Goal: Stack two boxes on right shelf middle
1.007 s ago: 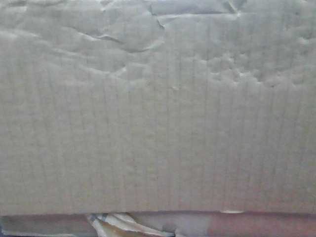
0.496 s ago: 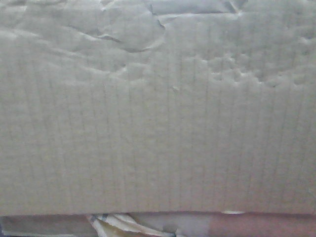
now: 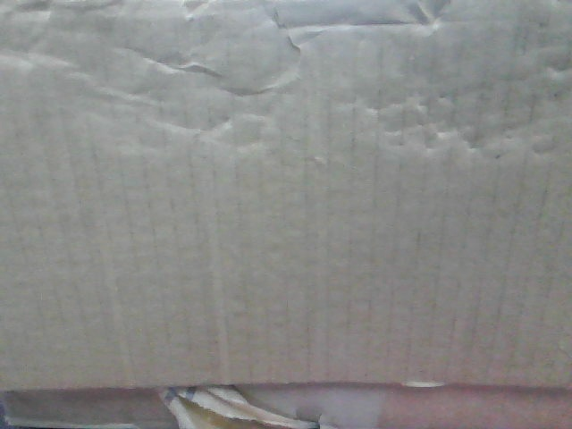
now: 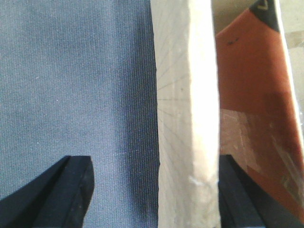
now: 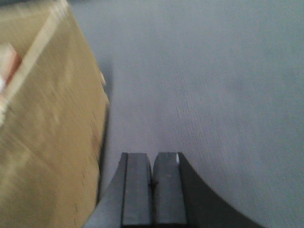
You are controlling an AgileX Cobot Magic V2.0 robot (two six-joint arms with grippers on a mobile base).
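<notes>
A brown cardboard box [image 3: 286, 223] fills the front view with its creased, dented side; peeling tape [image 3: 214, 407] hangs under its bottom edge. In the left wrist view my left gripper [image 4: 154, 190] is open and straddles the box's pale wall edge [image 4: 190, 118]. One finger [image 4: 76, 190] is outside over blue-grey fabric, and the other [image 4: 235, 190] is inside against the wall. In the right wrist view my right gripper [image 5: 153, 171] is shut and empty, just right of the box's side [image 5: 47, 133]. The shelf is out of view.
Blue-grey fabric surface [image 5: 213, 85] lies under both grippers and also shows in the left wrist view [image 4: 71, 85]. An orange-red surface [image 4: 247, 95] with clear tape shows inside the box. The front view is blocked by the box.
</notes>
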